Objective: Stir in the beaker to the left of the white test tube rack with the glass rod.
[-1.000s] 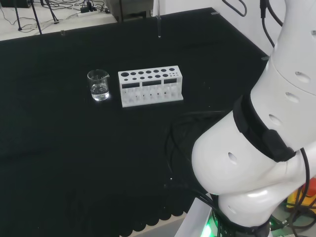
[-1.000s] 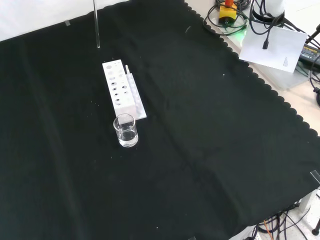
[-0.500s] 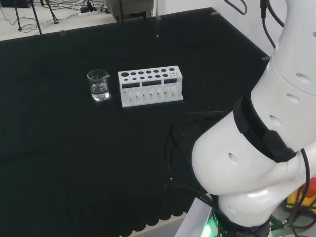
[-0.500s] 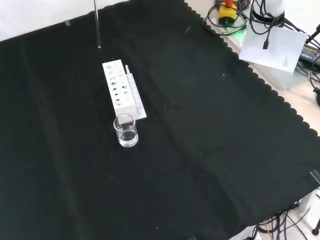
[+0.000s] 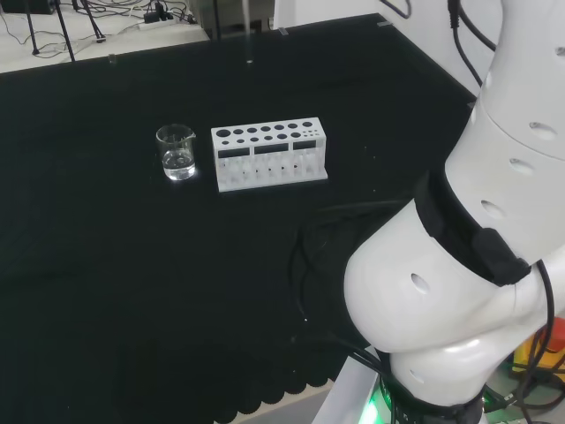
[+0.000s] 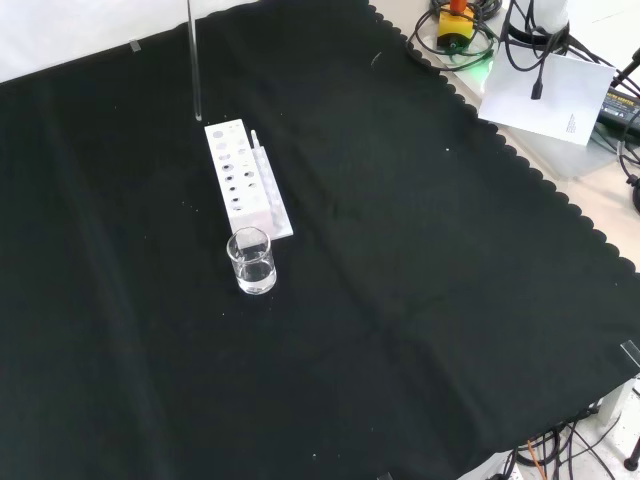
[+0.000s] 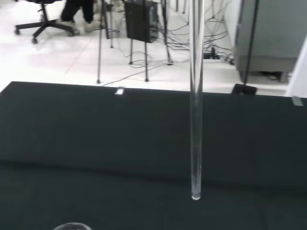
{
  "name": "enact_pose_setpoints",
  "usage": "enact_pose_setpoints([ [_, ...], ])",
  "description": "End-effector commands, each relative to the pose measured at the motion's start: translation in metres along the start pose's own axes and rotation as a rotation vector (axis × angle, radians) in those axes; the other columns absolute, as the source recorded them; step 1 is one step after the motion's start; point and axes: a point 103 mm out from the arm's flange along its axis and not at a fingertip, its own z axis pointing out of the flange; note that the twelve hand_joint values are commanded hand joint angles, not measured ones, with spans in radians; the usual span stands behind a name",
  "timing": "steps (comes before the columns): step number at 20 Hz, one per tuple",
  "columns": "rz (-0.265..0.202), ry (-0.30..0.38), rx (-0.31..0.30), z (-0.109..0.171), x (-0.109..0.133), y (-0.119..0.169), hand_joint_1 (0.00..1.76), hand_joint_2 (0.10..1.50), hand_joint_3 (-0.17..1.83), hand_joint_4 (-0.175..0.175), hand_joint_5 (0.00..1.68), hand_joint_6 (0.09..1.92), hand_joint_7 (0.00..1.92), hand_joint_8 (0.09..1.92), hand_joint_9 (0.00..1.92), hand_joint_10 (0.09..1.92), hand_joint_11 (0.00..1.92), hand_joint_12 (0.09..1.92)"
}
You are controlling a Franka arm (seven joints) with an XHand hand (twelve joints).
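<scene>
We record the glass rod (image 6: 194, 60) shifted toward the beaker (image 6: 250, 261) beside the test tube rack (image 6: 243, 178), still hanging short; finger state cannot be told.

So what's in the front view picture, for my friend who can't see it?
A clear glass rod hangs upright from the top edge over black cloth, its tip just above the far end of a white test tube rack. A small beaker holding clear liquid stands at the rack's near end.

Table (image 6: 420, 300) draped in black cloth | small clear beaker (image 6: 250, 261) holding some clear liquid | white test tube rack (image 6: 245, 180) just beside beaker, front view
</scene>
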Motion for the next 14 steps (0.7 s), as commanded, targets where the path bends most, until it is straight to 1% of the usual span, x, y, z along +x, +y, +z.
enact_pose_setpoints([
  [1,-0.110,0.011,-0.016,0.008,0.052,0.016,1.37,1.18,0.00,-0.175,0.75,0.90,0.78,1.34,0.94,1.39,1.57,0.69],
  [9,-0.195,0.027,-0.010,0.020,0.092,0.024,1.37,1.18,0.00,-0.175,0.75,0.90,0.78,1.34,0.94,1.39,1.57,0.69],
  [14,-0.218,0.029,0.007,0.029,0.097,0.025,1.37,1.18,0.00,-0.175,0.75,0.90,0.78,1.34,0.94,1.39,1.57,0.69],
])
